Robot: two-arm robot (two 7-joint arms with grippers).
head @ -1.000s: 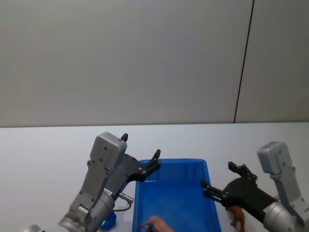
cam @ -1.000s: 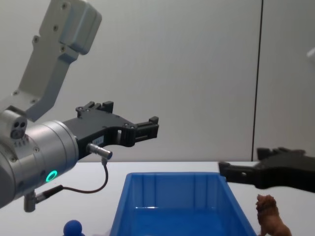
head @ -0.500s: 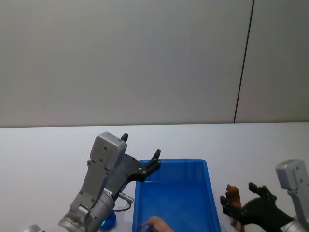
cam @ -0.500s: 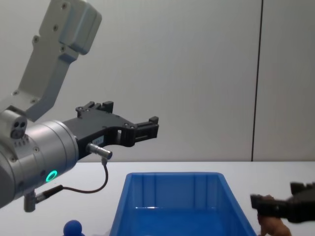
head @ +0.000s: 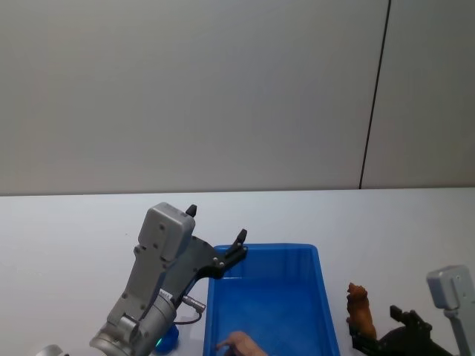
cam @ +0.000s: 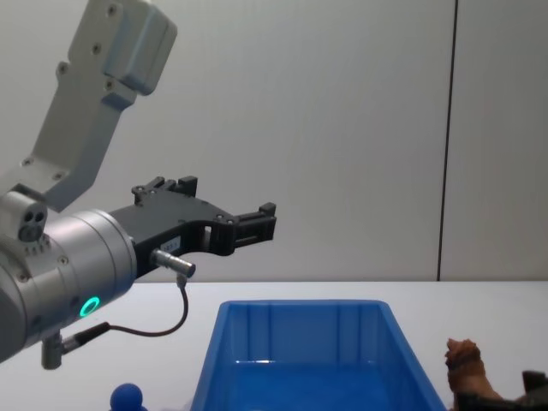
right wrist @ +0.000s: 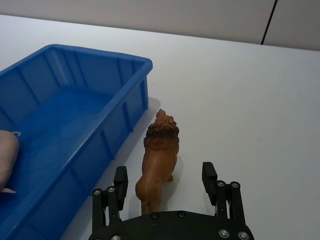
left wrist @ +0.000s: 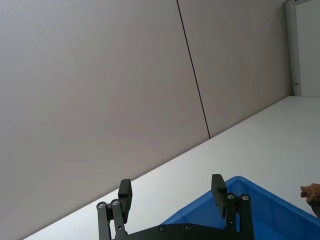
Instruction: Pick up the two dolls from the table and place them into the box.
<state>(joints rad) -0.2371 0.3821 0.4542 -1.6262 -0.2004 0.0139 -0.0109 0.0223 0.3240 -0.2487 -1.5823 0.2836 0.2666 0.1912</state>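
The brown lion doll stands upright on the white table just right of the box, also seen at the lion and lion. My right gripper is open and low at the table, its fingers on either side of the lion's hindquarters without touching. The dark-blue doll sits left of the box, partly hidden behind my left arm as the blue doll. My left gripper hangs open and empty above the box's far left corner.
A pinkish animal figure lies inside the blue box. White table stretches right of the lion and beyond the box. A plain wall stands behind the table.
My right gripper has pulled back and dropped from the box's rim height to table level, now straddling the lion. The left arm has not moved.
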